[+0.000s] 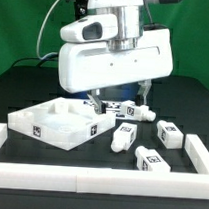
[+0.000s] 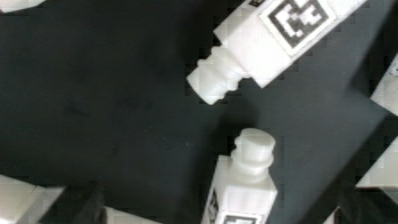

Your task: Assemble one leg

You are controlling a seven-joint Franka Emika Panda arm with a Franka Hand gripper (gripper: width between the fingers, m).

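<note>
While the tabletop (image 1: 59,125) sits at the exterior view's left, the gripper (image 1: 118,101) hangs low beside it, above the nearest leg (image 1: 132,111). I can tell that its fingers are spread. It should centre on that leg's body before closing. Three more legs (image 1: 169,133) lie rightward. Their tags show only square patterns, no readable writing.

I log every leg (image 1: 123,140) in sight as white, each bearing black-and-white square tags. The wrist view confirms the same bold pattern on a leg (image 2: 267,45). Tabletop (image 1: 65,140): white, with two black-and-white tags on its sides. Table (image 1: 23,93): black. Backdrop (image 1: 27,28): green. Arm (image 1: 110,63): white housing, with grey and black parts above. Rail (image 1: 88,177): white.
</note>
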